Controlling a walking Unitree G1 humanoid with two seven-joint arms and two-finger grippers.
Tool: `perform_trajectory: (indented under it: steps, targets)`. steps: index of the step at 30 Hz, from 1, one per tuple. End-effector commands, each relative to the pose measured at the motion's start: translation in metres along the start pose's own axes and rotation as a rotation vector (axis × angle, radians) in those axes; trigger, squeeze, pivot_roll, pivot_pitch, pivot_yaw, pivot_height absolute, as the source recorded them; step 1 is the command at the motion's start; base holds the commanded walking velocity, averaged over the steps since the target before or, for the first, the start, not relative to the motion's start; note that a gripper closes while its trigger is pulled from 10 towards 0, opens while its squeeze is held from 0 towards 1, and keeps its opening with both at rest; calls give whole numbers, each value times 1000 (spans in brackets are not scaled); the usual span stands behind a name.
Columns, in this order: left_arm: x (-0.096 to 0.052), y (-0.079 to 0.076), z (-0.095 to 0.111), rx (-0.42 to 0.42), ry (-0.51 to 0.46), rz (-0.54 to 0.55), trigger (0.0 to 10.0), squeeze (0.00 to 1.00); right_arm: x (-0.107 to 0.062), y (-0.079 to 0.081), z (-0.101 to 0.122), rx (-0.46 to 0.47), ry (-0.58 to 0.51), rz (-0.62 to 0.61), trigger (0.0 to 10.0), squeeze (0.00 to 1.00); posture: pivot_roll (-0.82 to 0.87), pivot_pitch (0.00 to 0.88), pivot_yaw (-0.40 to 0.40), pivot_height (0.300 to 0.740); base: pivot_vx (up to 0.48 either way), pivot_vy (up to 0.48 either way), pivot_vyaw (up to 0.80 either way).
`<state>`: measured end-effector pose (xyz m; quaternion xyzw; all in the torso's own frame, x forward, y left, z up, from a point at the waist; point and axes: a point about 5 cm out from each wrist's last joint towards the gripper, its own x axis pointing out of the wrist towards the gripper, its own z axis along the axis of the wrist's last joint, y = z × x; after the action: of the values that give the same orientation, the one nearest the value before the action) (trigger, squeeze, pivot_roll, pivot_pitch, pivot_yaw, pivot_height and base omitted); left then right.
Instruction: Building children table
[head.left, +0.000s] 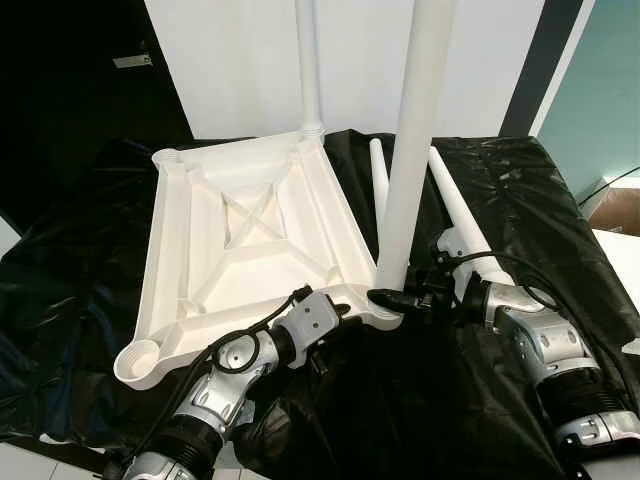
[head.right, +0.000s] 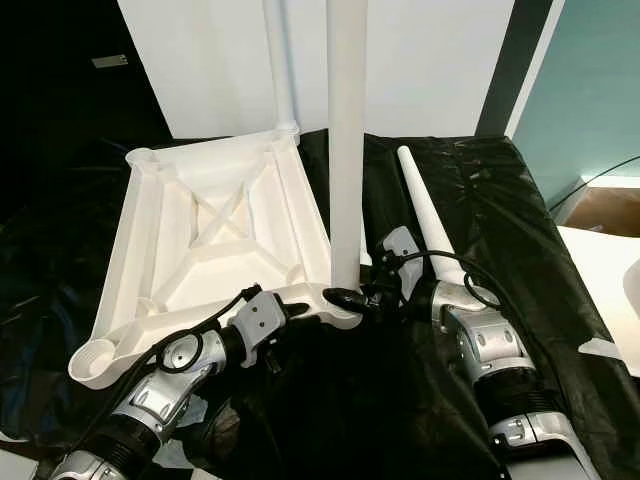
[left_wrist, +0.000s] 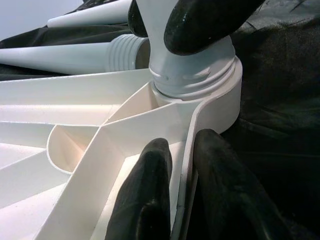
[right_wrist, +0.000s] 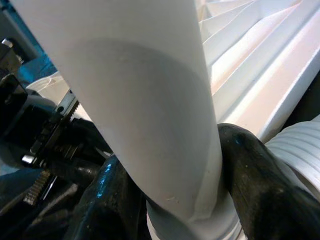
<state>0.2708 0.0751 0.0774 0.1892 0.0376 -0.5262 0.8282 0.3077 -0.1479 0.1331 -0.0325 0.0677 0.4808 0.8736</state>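
A white plastic tabletop (head.left: 165, 250) lies upside down on a black sheet. One white leg (head.left: 308, 60) stands upright in its far corner socket. A second leg (head.left: 415, 150) stands in the near right corner socket (left_wrist: 220, 95), and my right gripper (head.left: 395, 297) is shut on its base, fingers (right_wrist: 260, 175) on both sides just above the thread. My left gripper (head.left: 335, 312) is shut on the tabletop's rim (left_wrist: 186, 150) beside that corner, one finger (left_wrist: 145, 195) inside the rim and one outside.
Two loose white legs (head.left: 378, 180) (head.left: 460, 215) lie on the black sheet (head.left: 520, 200) to the right of the tabletop. The near left socket (head.left: 145, 355) and far left socket (head.left: 170, 157) are open. A white wall stands behind, and pale floor shows at the sheet's edges.
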Motion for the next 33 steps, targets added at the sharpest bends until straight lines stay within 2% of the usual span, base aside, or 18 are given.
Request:
perform_trajectory:
  steps: [1, 2, 3, 5, 6, 8, 9, 10, 15, 22, 23, 24, 25, 26, 28, 30, 31, 33]
  targets:
    - [-4, -29, -36, -92, 150, -124, 10000, 0, 4, 3, 3, 73, -87, -43, 0, 0, 63, 0, 14, 740, 0, 0, 0]
    - [-3, -29, -36, -93, 150, -125, 10000, 0, 12, 10, -5, 83, -126, -162, 0, 0, 63, 0, 14, 740, 0, 0, 0]
    - [-3, -29, -36, -93, 150, -125, 10000, 0, 12, 10, -5, 83, -126, -162, 0, 0, 63, 0, 14, 740, 0, 0, 0]
    - [-3, -30, -36, -92, 150, -129, 10000, 0, 13, 8, -15, 156, -168, -403, 0, 0, 59, 0, 16, 740, 0, 0, 0]
    - [-3, -30, -36, -92, 150, -129, 10000, 0, 13, 8, -15, 156, -168, -403, 0, 0, 59, 0, 16, 740, 0, 0, 0]
    - [-3, -30, -36, -91, 149, -133, 10000, 0, 11, 18, -25, 120, -190, -539, 0, 0, 61, 0, 19, 740, 0, 0, 0]
    - [-3, -30, -36, -91, 149, -133, 10000, 0, 11, 18, -25, 120, -190, -539, 0, 0, 61, 0, 19, 740, 0, 0, 0]
    - [-3, -31, -36, -90, 150, -137, 10000, 0, 8, 22, -25, 64, -213, -604, 0, 0, 61, 0, 19, 740, 0, 0, 0]
    - [-3, -31, -36, -91, 153, -139, 10000, 0, 5, 13, -23, 55, -220, -698, 0, 0, 63, 0, 21, 740, 0, 0, 0]
    - [-5, -30, -37, -89, 157, -139, 10000, 0, 7, 14, -23, 23, -189, -699, 157, 0, 67, 0, 19, 740, 0, 0, 0]
    - [-5, -30, -37, -88, 157, -138, 10000, 0, 9, 15, -23, 20, -178, -676, 10000, 0, 69, 0, 18, 740, 0, 0, 0]
    - [-5, -30, -37, -88, 157, -138, 10000, 0, 9, 15, -23, 20, -178, -676, 10000, 0, 69, 0, 18, 740, 0, 0, 0]
    - [-5, -30, -37, -88, 157, -138, 10000, 0, 11, 16, -22, 18, -179, -627, 10000, 1000, 65, 0, 20, 740, 0, 0, 0]
    - [-5, -30, -38, -88, 158, -139, 10000, 0, 13, 16, -20, 8, -175, -558, 10000, 1000, 60, 0, 24, 740, 0, 0, 0]
    - [-5, -30, -38, -88, 158, -139, 10000, 0, 13, 16, -20, 8, -175, -558, 10000, 1000, 60, 0, 24, 740, 0, 0, 0]
    - [-5, -30, -38, -88, 159, -143, 10000, 0, 14, 15, -13, -28, -186, -494, 10000, 949, 59, 0, 24, 740, 0, 0, 0]
    - [-5, -30, -38, -87, 160, -145, 10000, 0, 14, 13, -8, -53, -192, -442, 10000, 0, 56, 0, 26, 740, 0, 0, 0]
    - [-5, -30, -38, -86, 160, -148, 10000, 0, 16, 12, 1, -83, -178, -321, 10000, 0, 54, 0, 26, 740, 0, 0, 0]
